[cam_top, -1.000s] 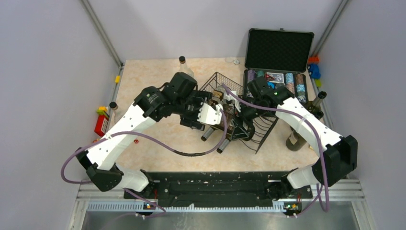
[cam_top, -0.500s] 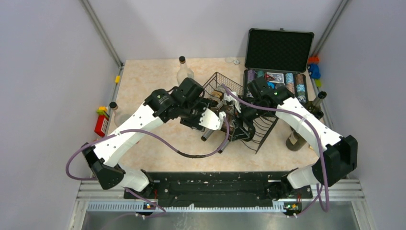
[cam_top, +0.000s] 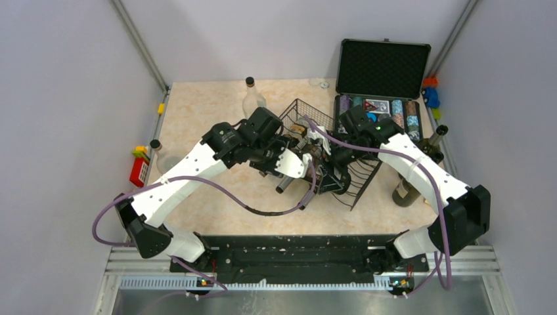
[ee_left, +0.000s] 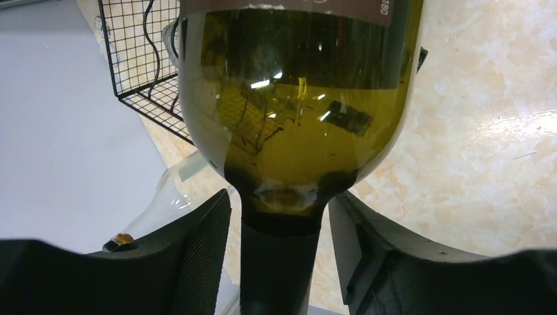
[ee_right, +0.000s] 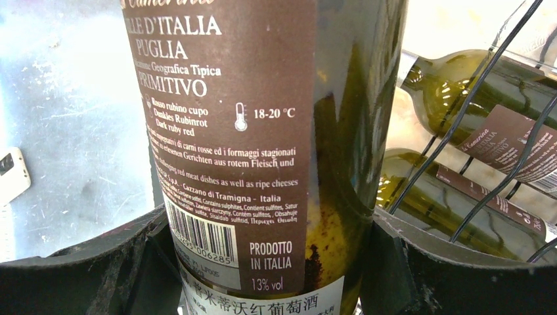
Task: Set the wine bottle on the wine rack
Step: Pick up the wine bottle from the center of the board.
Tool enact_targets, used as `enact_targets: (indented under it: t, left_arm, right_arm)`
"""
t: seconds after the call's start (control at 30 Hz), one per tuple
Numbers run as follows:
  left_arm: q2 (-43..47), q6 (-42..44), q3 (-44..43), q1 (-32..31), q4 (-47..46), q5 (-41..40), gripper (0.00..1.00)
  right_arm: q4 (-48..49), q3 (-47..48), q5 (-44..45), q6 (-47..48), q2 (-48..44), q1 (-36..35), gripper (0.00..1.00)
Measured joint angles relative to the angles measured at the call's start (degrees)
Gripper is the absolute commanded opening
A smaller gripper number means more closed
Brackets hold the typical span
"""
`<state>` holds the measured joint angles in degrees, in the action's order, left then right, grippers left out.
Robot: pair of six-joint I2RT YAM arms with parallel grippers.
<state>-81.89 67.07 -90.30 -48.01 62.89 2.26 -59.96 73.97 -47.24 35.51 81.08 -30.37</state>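
Arms meet above the wine rack (cam_top: 363, 178) on the desk (cam_top: 210, 108) in the overhead view. The left arm (cam_top: 190, 167) reaches in from the rack's left and the right arm (cam_top: 420, 165) from its right, and their wrists hide most of what they share. A dark neck (cam_top: 284, 184), seemingly of a racked bottle, pokes out of the rack's near-left side. A clear bottle (cam_top: 251, 98) stands just beyond the rack's far-left corner, and an open black case (cam_top: 384, 65) lies beyond its far-right.

From the left wrist, the wine bottle (ee_left: 295, 131) lies with its neck pointing straight into the left pincer (ee_left: 281, 216). Its long axis runs away toward the rack's right. The jaws flank the neck, spread slightly wider than it, with a sliver of gap on each side. The rack's grid end (ee_left: 141, 59) sits off the bottle's shoulder.

From the right wrist, the right pincer (ee_right: 272, 226) pinches the labelled body. Two stored bottles (ee_right: 453, 197) lie cradled just beside it, behind rack wire. The lowering likely hinges on matching that axis to a free cradle, and those neighbours crowd the way.
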Motion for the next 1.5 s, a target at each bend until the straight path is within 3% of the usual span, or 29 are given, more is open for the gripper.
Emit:
enact_targets:
  t: [0.27,0.37,0.5,0.53,0.63,0.8,0.93,1.07,1.5]
  left_arm:
    - [-0.15,0.15,1.29,-0.11,-1.20,0.04,0.47]
    - [-0.15,0.09,1.64,-0.11,-1.46,0.26,0.33]
    - [-0.15,0.90,2.47,-0.31,-1.55,0.68,0.02]
    - [-0.15,0.70,2.69,-0.31,-1.86,0.79,0.00]
    - [-0.13,0.26,3.41,-0.31,-2.64,0.85,0.00]
    - [0.33,-1.03,5.49,-0.42,-4.33,0.83,0.00]
    - [1.53,-1.92,7.17,-0.52,-5.42,0.85,0.00]
    - [2.67,-4.55,8.46,-0.39,-5.27,0.39,0.00]
    - [9.33,-8.50,13.60,3.63,-4.61,2.16,0.00]
  right_arm:
    - [-0.85,-0.02,0.66,-0.11,0.00,0.00,0.00]
    - [-0.96,-0.02,0.87,-0.11,0.00,0.00,0.00]
    - [-1.51,-0.11,1.73,0.59,0.00,-0.04,0.00]
    - [-1.64,-0.11,1.81,0.55,0.00,-0.04,0.04]
    - [-1.90,-0.11,2.32,0.57,0.00,-0.02,0.22]
    - [-2.25,-0.50,3.43,0.98,0.00,-0.07,0.66]
    - [-1.86,-0.92,3.87,1.03,-0.04,-0.39,0.87]
    - [0.20,-1.20,3.43,0.70,-1.14,-0.55,0.93]
    - [4.37,-3.19,6.19,0.46,-7.21,0.15,0.95]
